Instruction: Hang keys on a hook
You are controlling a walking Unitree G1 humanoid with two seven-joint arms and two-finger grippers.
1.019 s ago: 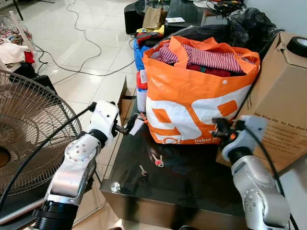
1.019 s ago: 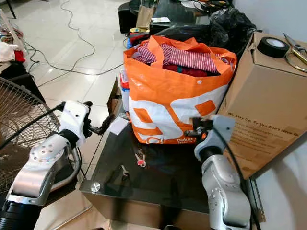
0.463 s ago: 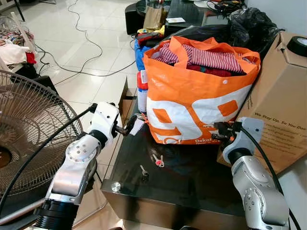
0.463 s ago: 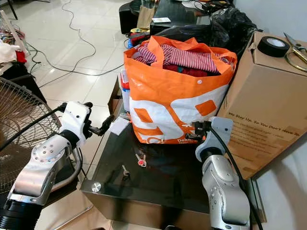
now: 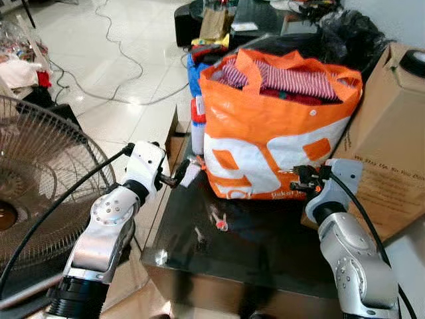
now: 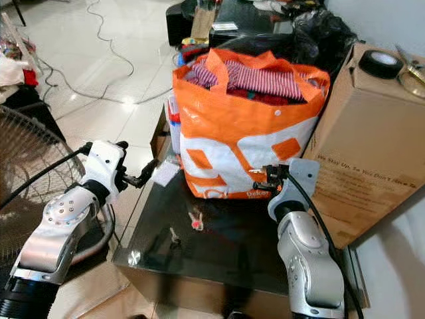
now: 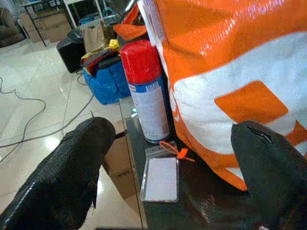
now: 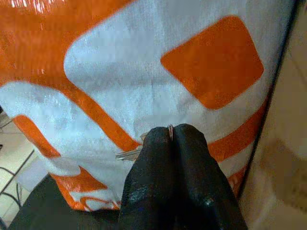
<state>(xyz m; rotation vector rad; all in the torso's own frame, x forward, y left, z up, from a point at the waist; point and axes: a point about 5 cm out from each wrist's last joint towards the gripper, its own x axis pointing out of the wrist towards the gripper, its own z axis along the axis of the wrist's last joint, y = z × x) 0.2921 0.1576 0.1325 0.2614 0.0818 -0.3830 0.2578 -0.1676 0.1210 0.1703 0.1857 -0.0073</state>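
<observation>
My right gripper (image 5: 297, 179) hovers over the black glass table (image 5: 265, 252), right against the front of the orange bag (image 5: 265, 133). Its fingers (image 8: 177, 167) are shut on a silver key (image 8: 128, 154) that pokes out to one side. Two more keys lie on the glass, one with a red head (image 5: 218, 224) and a plain one (image 5: 198, 234) nearer the front edge. My left gripper (image 5: 180, 175) is open at the table's left edge, fingers (image 7: 81, 163) spread wide with nothing between them. It points at a red-capped spray can (image 7: 146, 96) and a clear card holder (image 7: 161, 177).
A large cardboard box (image 5: 392, 153) with a tape roll (image 6: 379, 64) on top stands to the right of the bag. A floor fan (image 5: 40, 186) stands at the left. Cables cross the tiled floor (image 5: 126, 60) behind, and bags and clutter lie beyond the table.
My right wrist has stayed nearly in place against the bag, still holding the key. The picture has shifted a little and blurred. The left arm has stayed put.
</observation>
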